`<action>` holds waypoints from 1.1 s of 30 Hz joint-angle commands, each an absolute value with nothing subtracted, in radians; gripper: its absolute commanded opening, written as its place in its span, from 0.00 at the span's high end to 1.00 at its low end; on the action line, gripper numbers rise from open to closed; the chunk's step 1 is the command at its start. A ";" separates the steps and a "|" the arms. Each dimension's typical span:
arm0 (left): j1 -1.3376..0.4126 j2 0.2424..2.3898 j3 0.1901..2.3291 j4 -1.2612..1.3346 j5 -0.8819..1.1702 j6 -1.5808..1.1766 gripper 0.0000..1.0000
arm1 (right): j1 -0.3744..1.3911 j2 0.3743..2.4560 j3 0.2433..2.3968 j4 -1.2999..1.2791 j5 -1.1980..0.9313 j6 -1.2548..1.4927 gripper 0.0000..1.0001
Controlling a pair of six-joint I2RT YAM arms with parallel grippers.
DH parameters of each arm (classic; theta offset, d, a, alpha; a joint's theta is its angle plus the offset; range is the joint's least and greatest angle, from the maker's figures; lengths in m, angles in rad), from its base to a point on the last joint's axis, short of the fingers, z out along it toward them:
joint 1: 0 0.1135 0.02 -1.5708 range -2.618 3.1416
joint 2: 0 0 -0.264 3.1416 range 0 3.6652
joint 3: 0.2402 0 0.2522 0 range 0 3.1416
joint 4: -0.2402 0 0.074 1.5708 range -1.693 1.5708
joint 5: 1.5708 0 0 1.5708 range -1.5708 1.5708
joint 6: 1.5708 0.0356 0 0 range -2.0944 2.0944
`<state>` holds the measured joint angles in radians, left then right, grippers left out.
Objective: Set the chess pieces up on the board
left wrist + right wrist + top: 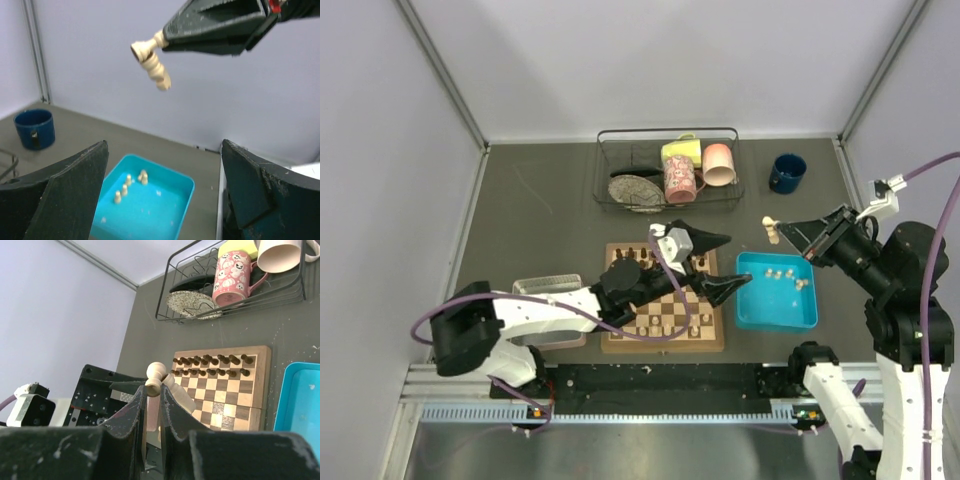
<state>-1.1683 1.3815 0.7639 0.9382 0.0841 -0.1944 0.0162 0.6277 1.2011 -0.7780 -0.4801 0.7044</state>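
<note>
cream piece (771,231) up in the air, clamped tight in the tips of the right gripper (783,232), hanging tilted above the table just past the far left corner of the blue tray (777,322). left gripper (720,262) reaches across the board (665,343), jaws spread wide with nothing between them, over the board's right edge and the gap to the tray. dark pieces (210,366) line the two far rows of the board. a few loose cream pieces (786,276) lie in the tray. at the back, a wire rack (610,170) with mugs, a blue mug (786,172) beside it.
</note>
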 commanded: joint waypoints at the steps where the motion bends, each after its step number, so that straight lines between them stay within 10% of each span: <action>1: -1.204 1.474 0.868 1.206 0.012 -0.143 0.01 | 0.005 0.614 1.239 -0.744 -0.485 0.745 1.00; 16: -1.215 1.640 0.999 1.310 -0.046 -0.267 0.09 | 0.005 0.563 1.253 -0.742 -0.548 0.792 1.00; 33: -1.218 1.664 1.051 1.261 0.038 -0.328 0.46 | 0.005 0.542 1.241 -0.736 -0.565 0.810 1.00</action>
